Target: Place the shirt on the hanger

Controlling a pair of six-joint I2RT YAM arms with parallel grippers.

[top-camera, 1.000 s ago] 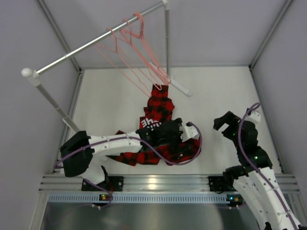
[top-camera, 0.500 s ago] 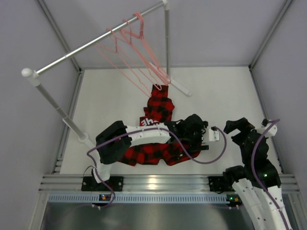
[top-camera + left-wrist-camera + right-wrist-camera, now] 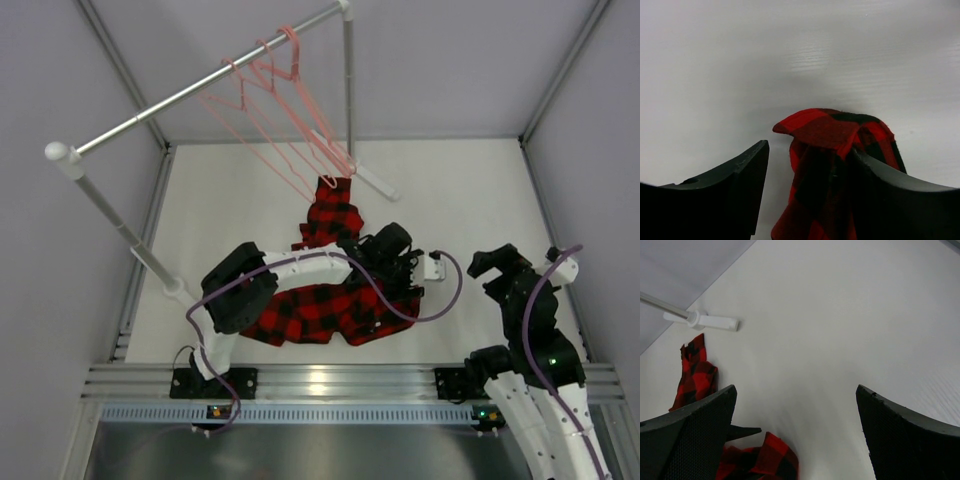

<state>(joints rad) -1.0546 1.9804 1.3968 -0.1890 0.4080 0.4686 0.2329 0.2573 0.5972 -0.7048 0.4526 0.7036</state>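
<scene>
From the top view, the shirt point(image 3: 335, 225) lies crumpled on the bench point(image 3: 470, 190). It is a red-and-black buffalo plaid. A narrow strip of it runs toward the far side, and a wider bunched mass is spread near the arm bases. Three pink wire hangers point(image 3: 272, 95) hang by their hooks from a slanted rail point(image 3: 190, 92). In this view their lower corners come down just above the shirt's far tip. The left arm curves across the shirt, with its end effector point(image 3: 405, 262) over the shirt's right edge. The right end effector point(image 3: 488, 262) is held off to the right, apart from the cloth.

From the left wrist view, the left end effector point(image 3: 807, 150) is spread wide. A raised fold of shirt point(image 3: 832, 135) sits between the fingers, against the finger on the right of the picture. There is a clear gap to the other finger point(image 3: 747, 170). The fold is red on top and darker below, with soft, fuzzy edges.

From the right wrist view, the right end effector point(image 3: 796, 390) is also spread wide, with bench, a corner of the shirt and the tip of a left finger in view between its fingers. Parts of the shirt point(image 3: 697, 375) show at lower left, and the rack's white foot point(image 3: 702, 320) lies beyond them.
</scene>
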